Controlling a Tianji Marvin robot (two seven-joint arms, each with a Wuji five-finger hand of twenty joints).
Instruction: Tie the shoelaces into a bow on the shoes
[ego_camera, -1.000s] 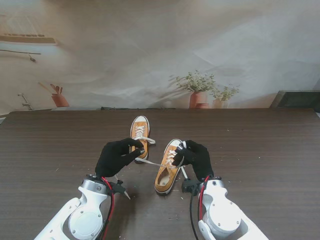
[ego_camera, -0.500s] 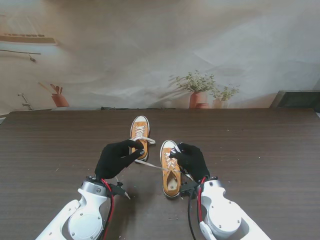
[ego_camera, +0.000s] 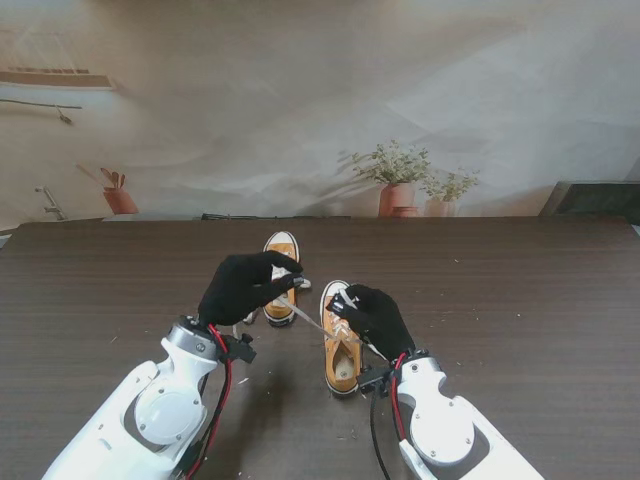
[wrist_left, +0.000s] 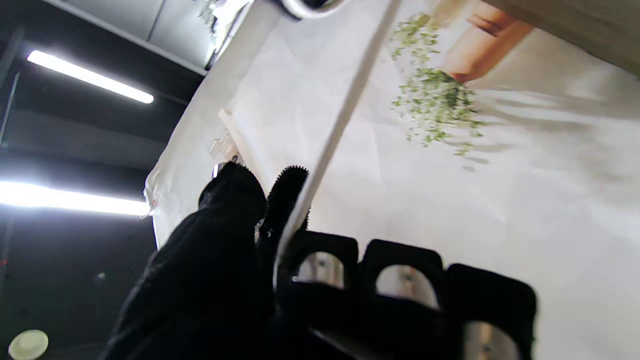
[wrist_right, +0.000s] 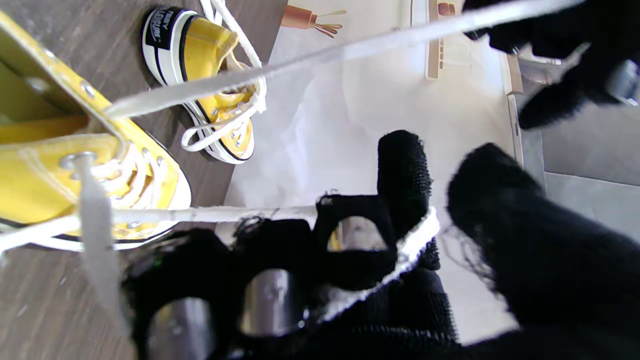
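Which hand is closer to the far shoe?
Left. The left hand hovers right beside the far shoe, partly covering it. The right hand is over the near shoe, farther away.

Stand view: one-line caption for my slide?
Left hand and right hand each pinch a white lace of the nearer orange shoe.

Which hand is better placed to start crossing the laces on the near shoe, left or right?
Probably the right hand: it sits directly over the near shoe, pinching one lace. The left hand holds the other lace stretched taut, off over the far shoe.
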